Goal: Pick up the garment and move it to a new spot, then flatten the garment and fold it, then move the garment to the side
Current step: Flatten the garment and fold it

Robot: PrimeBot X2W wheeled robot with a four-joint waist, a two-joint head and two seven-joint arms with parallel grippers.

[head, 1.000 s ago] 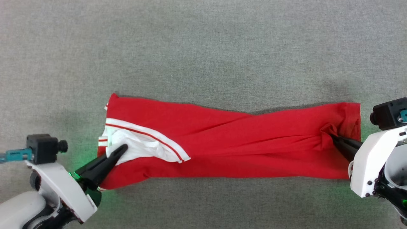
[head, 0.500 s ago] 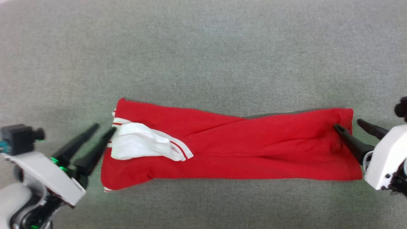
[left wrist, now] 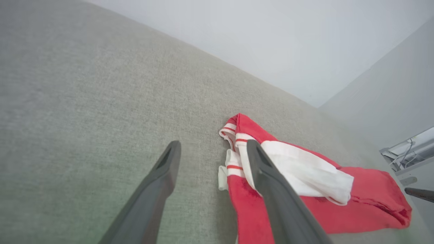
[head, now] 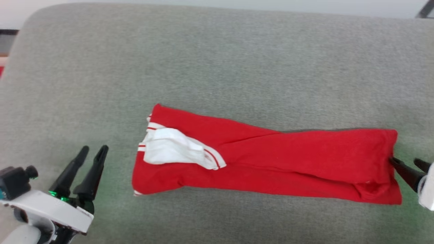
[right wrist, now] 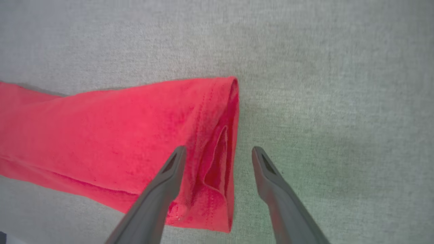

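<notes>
The red jersey T-shirt (head: 271, 162) is lying as a long, narrow strip across the grey padded surface (head: 217, 67), with its white sleeve (head: 169, 150) showing on top at the left end. The left gripper (head: 94, 148) is hovering empty with its fingers spread, well apart from that end. The right gripper (head: 404, 160) is likewise spread and empty, just beside the hem end. The next fold is probably crosswise. It is likely going best with every layer pinched at one end's corners and carried level, so the wrinkled hem is not bunching. Counted: one shirt, one visible sleeve, two grippers, two fingers each.
</notes>
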